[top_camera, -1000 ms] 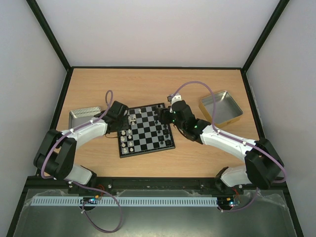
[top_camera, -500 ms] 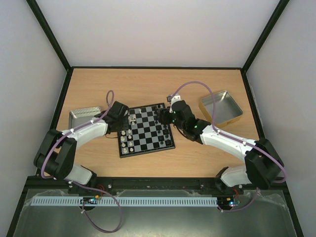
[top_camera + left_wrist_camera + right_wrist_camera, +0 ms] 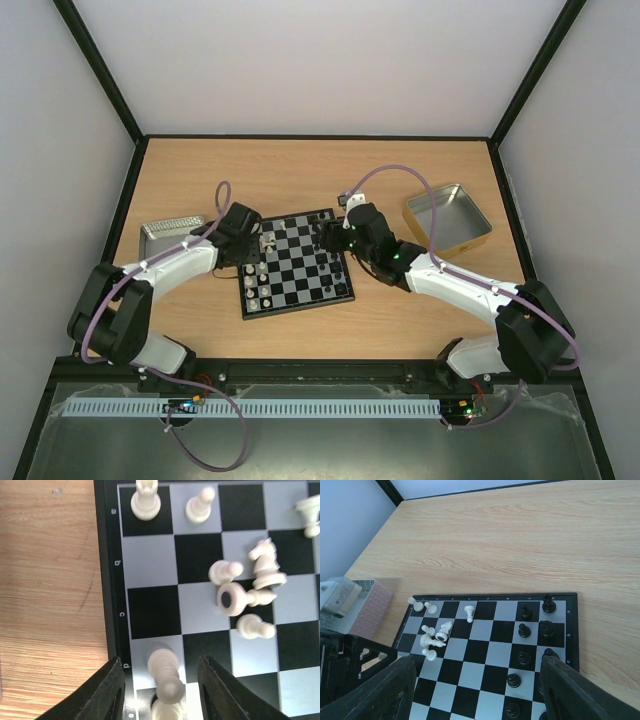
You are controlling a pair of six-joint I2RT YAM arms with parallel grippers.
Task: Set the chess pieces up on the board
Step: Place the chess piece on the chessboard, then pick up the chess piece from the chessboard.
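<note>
The board (image 3: pixel 295 262) lies mid-table between both arms. In the left wrist view my left gripper (image 3: pixel 160 664) stands open over the board's edge (image 3: pixel 111 580). A cream-white piece (image 3: pixel 165 672) stands upright between its fingers (image 3: pixel 109 692), with a gap on each side. More white pieces show beyond it: a rook (image 3: pixel 145 500), a pawn (image 3: pixel 199 506) and a fallen cluster (image 3: pixel 247 587). My right gripper (image 3: pixel 477 672) hangs wide open and holds nothing above the board (image 3: pixel 485 645). Black pieces (image 3: pixel 525 612) stand in two rows on the board's right side.
A silver tin (image 3: pixel 170 232) lies left of the board, just behind my left arm. A larger open tin (image 3: pixel 447 218) sits at the right rear. The right arm (image 3: pixel 450 280) stretches across the table toward the board's far right corner.
My left gripper's jaws are open around the white piece, which stands on its own. Neither arm has visibly shifted.
</note>
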